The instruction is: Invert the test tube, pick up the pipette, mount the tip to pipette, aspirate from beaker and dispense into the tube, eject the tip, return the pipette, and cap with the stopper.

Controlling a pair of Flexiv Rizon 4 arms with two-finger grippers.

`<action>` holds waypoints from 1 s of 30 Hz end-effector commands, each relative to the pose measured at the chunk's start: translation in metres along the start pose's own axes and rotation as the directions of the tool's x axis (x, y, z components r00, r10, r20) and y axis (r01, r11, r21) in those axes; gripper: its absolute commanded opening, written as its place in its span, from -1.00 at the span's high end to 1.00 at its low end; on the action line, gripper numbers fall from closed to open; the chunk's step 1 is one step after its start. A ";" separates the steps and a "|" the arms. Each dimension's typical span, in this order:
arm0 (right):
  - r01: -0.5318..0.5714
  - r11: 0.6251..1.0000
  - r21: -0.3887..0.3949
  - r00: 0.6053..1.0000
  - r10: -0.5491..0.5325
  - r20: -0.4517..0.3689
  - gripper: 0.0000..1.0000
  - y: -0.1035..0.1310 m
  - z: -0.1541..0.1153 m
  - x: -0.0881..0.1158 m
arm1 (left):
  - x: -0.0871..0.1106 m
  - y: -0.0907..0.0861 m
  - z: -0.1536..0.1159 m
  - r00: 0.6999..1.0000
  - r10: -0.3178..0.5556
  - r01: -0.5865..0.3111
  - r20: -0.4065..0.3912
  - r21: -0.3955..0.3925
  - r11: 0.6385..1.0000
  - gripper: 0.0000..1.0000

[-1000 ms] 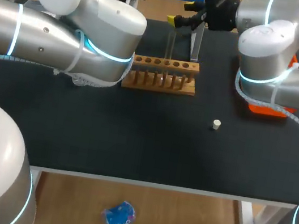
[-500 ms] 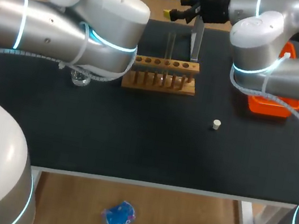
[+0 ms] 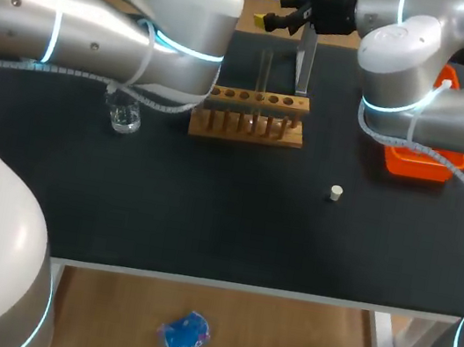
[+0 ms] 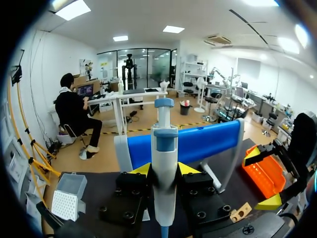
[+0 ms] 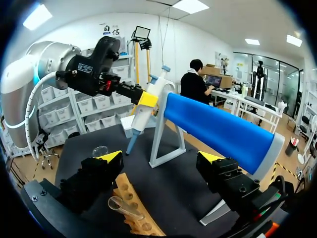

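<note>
My left gripper (image 4: 164,171) is shut on the white and blue pipette (image 4: 164,163), held upright between its yellow fingers. In the right wrist view that pipette (image 5: 141,111) hangs in the left gripper (image 5: 146,99) beside the blue stand, above the table's far side. My right gripper (image 5: 161,158) stands open with nothing in it, over the wooden rack (image 5: 136,210) with a glass test tube (image 5: 121,204). In the head view the tube (image 3: 264,72) stands upright in the rack (image 3: 250,116). The beaker (image 3: 124,116) sits left of the rack. A small white stopper (image 3: 336,192) lies mid-table.
The pipette stand (image 3: 305,61) with its blue roll (image 5: 218,130) stands behind the rack. An orange tray (image 3: 425,163) sits at the right under my right arm. A white tip box (image 4: 67,198) lies off to the side of the left gripper.
My left arm has drawn back, uncovering the beaker. My right arm swung left toward the stand a second ago and has since kept still.
</note>
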State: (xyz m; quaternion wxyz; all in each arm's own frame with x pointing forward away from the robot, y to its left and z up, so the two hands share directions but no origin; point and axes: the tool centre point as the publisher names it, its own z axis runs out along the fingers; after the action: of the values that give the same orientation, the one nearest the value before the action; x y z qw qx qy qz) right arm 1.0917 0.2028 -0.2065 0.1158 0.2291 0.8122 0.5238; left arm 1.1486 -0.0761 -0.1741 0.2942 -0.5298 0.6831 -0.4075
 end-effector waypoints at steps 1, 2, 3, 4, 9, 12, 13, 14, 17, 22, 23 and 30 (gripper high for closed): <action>-0.001 1.000 0.003 1.000 0.001 -0.003 -1.00 0.001 0.000 -0.001 | 0.000 -0.007 0.011 1.000 0.005 -0.005 0.017 -0.027 1.000 1.00; -0.001 1.000 0.003 1.000 0.001 -0.003 -1.00 0.001 0.000 -0.001 | 0.000 -0.007 0.012 1.000 0.005 -0.004 0.017 -0.027 1.000 1.00; -0.001 1.000 0.003 1.000 0.001 -0.003 -1.00 0.001 0.000 -0.001 | -0.001 -0.007 0.013 1.000 0.004 -0.003 0.018 -0.028 1.000 1.00; -0.001 1.000 0.003 1.000 0.001 -0.003 -1.00 0.001 0.000 -0.001 | -0.001 -0.007 0.014 1.000 0.004 -0.003 0.019 -0.029 1.000 1.00; -0.001 1.000 0.003 1.000 0.001 -0.003 -1.00 0.001 0.000 -0.001 | -0.003 -0.008 0.018 1.000 0.005 -0.004 0.028 -0.036 0.999 1.00; -0.001 1.000 0.003 1.000 0.001 -0.003 -1.00 0.001 0.000 -0.001 | -0.004 -0.009 0.021 0.999 0.004 -0.003 0.034 -0.040 0.999 1.00; -0.001 1.000 0.003 1.000 0.001 -0.003 -1.00 0.001 0.000 -0.001 | -0.004 -0.009 0.021 0.999 0.004 -0.002 0.034 -0.042 0.999 1.00; -0.001 1.000 0.003 1.000 0.001 -0.003 -1.00 0.001 0.000 -0.001 | -0.004 -0.008 0.022 0.999 0.004 -0.002 0.036 -0.043 0.999 1.00; -0.001 1.000 0.003 1.000 0.001 -0.003 -1.00 0.001 0.000 -0.001 | -0.005 -0.007 0.024 0.999 0.004 -0.002 0.040 -0.049 0.999 1.00; -0.001 1.000 0.003 1.000 0.001 -0.003 -1.00 0.001 0.000 -0.001 | -0.007 -0.006 0.026 0.999 0.003 0.000 0.045 -0.059 0.998 1.00; -0.001 1.000 0.003 1.000 0.001 -0.003 -1.00 0.001 0.000 -0.001 | -0.008 -0.006 0.027 0.999 0.003 -0.001 0.047 -0.060 0.998 1.00; -0.001 1.000 0.003 1.000 0.001 -0.003 -1.00 0.001 0.000 -0.001 | -0.008 -0.005 0.031 0.999 0.004 -0.001 0.050 -0.068 0.998 1.00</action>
State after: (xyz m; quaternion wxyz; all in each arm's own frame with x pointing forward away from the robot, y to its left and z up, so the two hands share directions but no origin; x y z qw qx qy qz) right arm 1.0919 0.2027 -0.2064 0.1156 0.2292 0.8124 0.5236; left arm 1.1747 -0.0752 -0.1867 0.2953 -0.5470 0.6878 -0.3749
